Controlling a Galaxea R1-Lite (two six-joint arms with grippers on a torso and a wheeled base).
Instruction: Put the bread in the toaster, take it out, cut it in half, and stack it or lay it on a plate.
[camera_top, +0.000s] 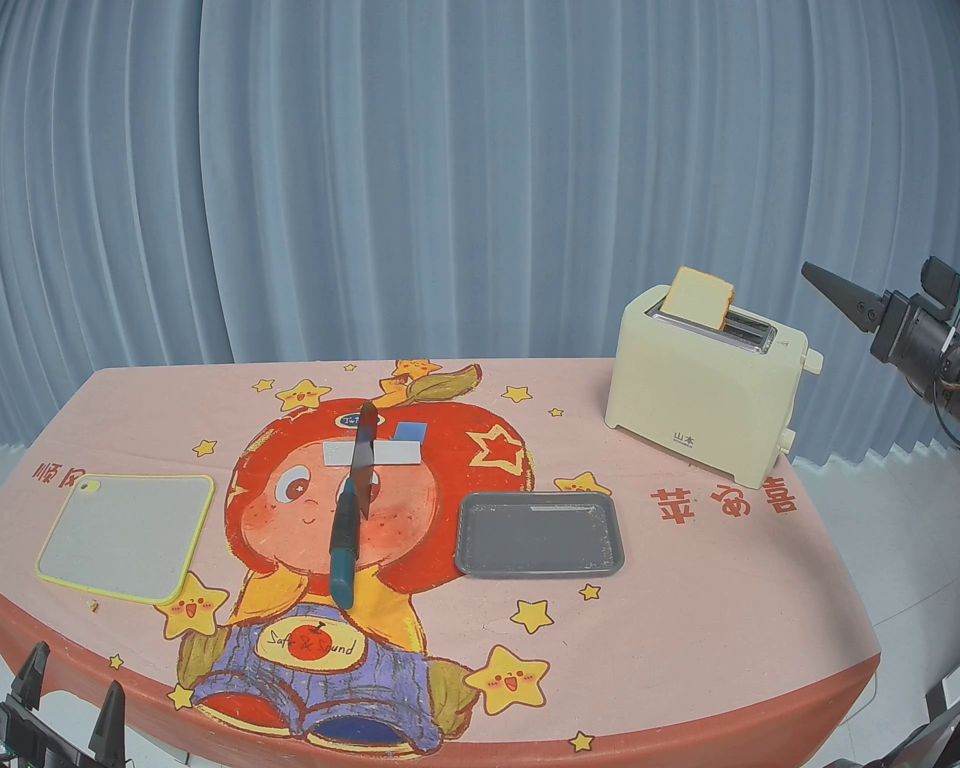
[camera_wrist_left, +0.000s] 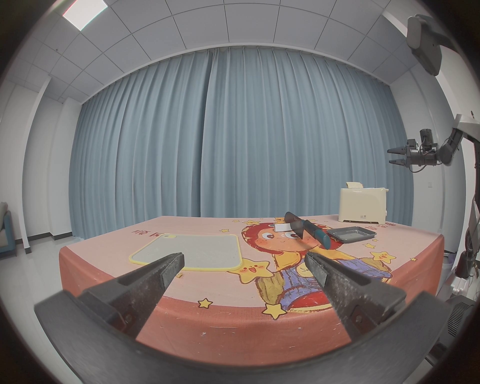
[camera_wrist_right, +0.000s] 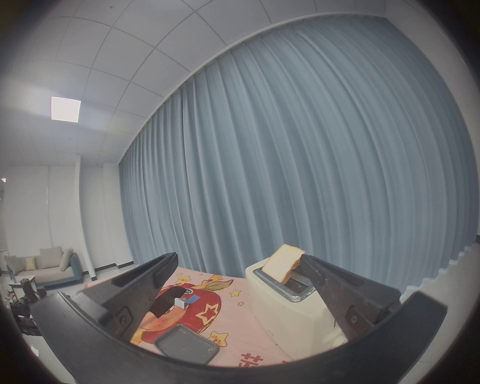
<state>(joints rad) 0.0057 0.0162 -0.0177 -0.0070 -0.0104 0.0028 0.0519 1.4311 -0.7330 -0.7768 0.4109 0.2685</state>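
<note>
The tan square slice of bread stands tilted in the front slot of the cream plastic toaster at the right of the head view, its upper part clear of the slot. The right gripper hangs at the right edge, level with the slice but apart from it, released, its 2 fingers spread and grasping nothing. The left gripper waits at the lower left corner, off the table's near edge, likewise spread and empty. The slice is probably light, soft and easy to crush or tear, so a gentle pinch across its 2 flat faces at the exposed top looks best, drawn straight up. The grey rectangular metal plate lies at centre, the teal-handled knife just left of it, the yellow-rimmed grey cutting board at far left
</note>
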